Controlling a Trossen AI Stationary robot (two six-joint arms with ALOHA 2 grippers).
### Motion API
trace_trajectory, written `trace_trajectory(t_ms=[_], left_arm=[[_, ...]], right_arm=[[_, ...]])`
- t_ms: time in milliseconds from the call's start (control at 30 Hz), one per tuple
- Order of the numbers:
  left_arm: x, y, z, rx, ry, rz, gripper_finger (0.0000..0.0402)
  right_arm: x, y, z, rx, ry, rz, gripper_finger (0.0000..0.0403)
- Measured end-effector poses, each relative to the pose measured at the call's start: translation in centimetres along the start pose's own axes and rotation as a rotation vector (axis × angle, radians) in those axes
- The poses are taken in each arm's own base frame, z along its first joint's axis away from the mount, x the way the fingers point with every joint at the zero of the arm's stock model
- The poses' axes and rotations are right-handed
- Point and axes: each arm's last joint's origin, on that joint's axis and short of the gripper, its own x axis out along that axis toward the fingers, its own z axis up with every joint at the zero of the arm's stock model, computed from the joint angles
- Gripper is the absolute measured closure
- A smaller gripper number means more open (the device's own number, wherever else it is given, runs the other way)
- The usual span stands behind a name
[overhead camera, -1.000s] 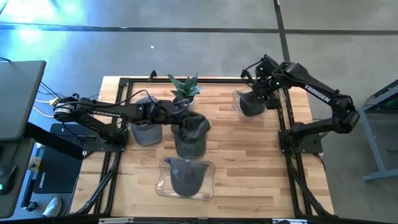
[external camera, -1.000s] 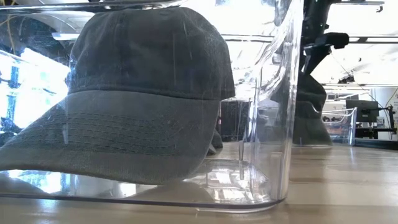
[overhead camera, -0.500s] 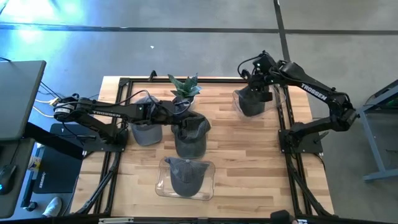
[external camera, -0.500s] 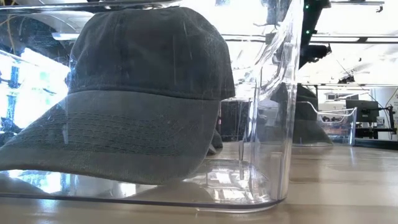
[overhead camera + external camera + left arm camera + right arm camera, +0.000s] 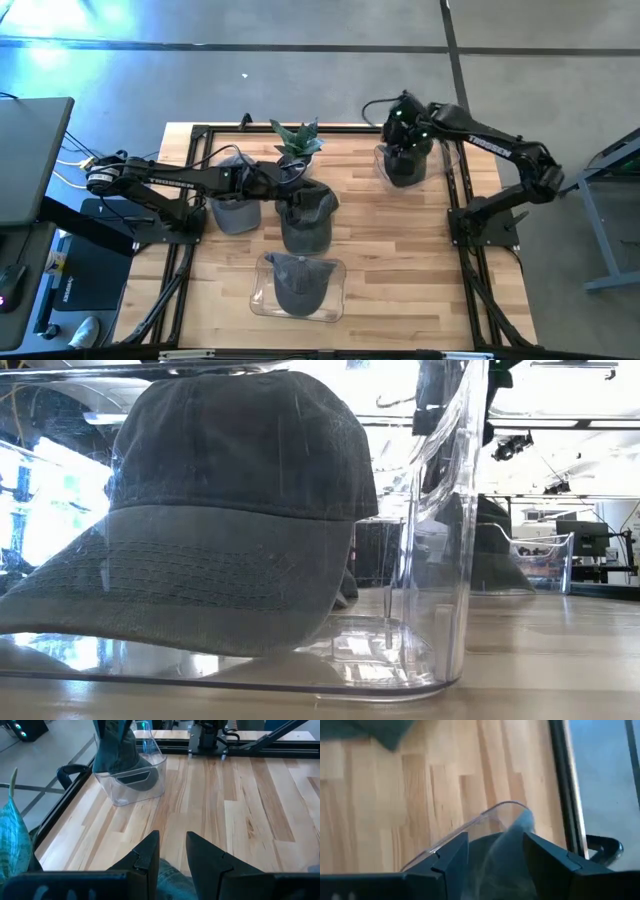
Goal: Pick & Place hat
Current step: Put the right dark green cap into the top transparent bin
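The right pincer [image 5: 402, 128] hovers spread over the hat [image 5: 404, 166] in the clear bin [image 5: 381, 160], beyond the plant [image 5: 297, 140]. Left pincer [image 5: 172, 851] is part open and empty above a second hat [image 5: 305, 215]. Closing off-centre could catch the bin wall.

A potted green plant [image 5: 296, 140] stands near the far edge of a wooden table [image 5: 400, 260], framed by black rails.

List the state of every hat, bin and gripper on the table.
front bin: holds a hat
front hat: in bin
far bin: holds a hat
middle hat: loose on table
left gripper: part open, empty, over middle hat
right gripper: open, over far bin
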Motion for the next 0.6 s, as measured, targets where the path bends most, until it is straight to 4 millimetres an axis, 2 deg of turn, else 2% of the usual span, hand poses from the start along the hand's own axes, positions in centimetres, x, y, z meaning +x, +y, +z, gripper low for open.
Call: trace_trajectory(t_ms=[67, 167, 267, 367, 433, 500, 600], left_arm=[[0.0, 0.0, 0.0, 0.000, 0.002, 0.000, 0.0310], [0.0, 0.0, 0.0, 0.001, 0.003, 0.000, 0.0310], [0.0, 0.0, 0.0, 0.001, 0.003, 0.000, 0.0310], [0.0, 0.0, 0.0, 0.001, 0.003, 0.000, 0.0310], [0.0, 0.0, 0.0, 0.000, 0.003, 0.000, 0.0310], [0.0, 0.0, 0.0, -0.001, 0.002, 0.000, 0.0310], [0.0, 0.0, 0.0, -0.010, 0.002, 0.000, 0.0310]], right_arm=[[0.5, 0.4, 0.3, -0.064, 0.028, -0.030, 0.0214], [0.4, -0.1, 0.9, -0.092, 0.019, -0.139, 0.0205], [-0.8, -1.9, 1.4, -0.059, -0.013, -0.277, 0.0199], [-1.9, -4.4, 1.5, 0.082, -0.041, -0.396, 0.0204], [-1.7, -6.2, 1.0, 0.200, -0.002, -0.383, 0.0216], [-0.8, -7.7, 0.3, 0.295, 0.075, -0.297, 0.0235], [0.5, -9.9, 0.4, 0.375, 0.157, -0.195, 0.0276]])
